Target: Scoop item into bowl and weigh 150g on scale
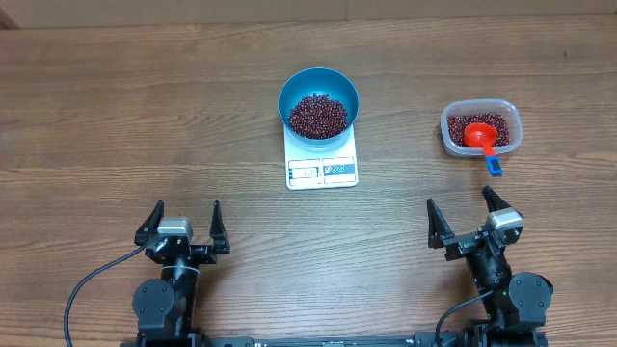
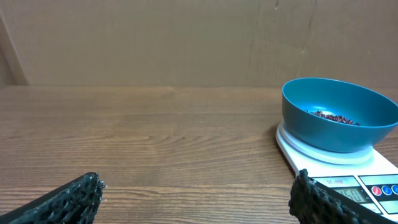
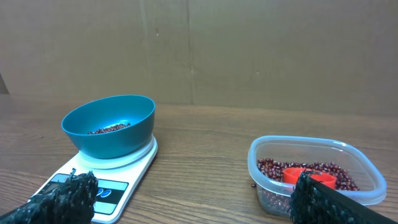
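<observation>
The tabletop (image 1: 116, 116) is brown wood with a streaky grain. Toward its far edge, a deep blue bowl (image 1: 318, 77) holds dark red-brown beans (image 1: 318, 115) on a white scale (image 1: 322, 172) with blue markings. Near the right edge, a clear tub (image 1: 516, 120) holds a red-orange scoop (image 1: 477, 134) with a blue handle tip. The left gripper (image 1: 186, 207) and right gripper (image 1: 459, 199) are black.

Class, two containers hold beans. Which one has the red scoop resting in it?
The clear plastic tub, on the right: the red scoop lies in its beans. The blue bowl on the scale holds beans only.
</observation>
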You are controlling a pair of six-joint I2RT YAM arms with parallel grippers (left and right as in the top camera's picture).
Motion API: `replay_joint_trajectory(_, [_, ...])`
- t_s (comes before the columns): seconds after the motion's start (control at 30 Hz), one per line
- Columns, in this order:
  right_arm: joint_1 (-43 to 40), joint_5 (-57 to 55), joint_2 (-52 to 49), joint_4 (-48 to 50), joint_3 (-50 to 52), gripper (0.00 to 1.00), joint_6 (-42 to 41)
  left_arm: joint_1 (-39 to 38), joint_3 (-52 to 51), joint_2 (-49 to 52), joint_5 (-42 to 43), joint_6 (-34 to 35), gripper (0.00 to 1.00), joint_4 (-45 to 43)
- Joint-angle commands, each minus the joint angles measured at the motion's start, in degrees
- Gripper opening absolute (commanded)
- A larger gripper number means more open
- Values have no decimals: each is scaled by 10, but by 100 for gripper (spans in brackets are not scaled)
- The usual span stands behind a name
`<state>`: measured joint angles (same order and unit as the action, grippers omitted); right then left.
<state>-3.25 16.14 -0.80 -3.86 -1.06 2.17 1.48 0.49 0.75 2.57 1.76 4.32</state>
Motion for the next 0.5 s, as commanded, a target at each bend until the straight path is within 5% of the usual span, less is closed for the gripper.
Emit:
replay_joint_trajectory(0.0, [1,5,6,5,6,100,11,-3,-2,-5,-2,10,99,1])
replay_joint_trajectory(0.47, [1,5,6,5,6,100,11,-3,-2,-5,-2,10,99,1])
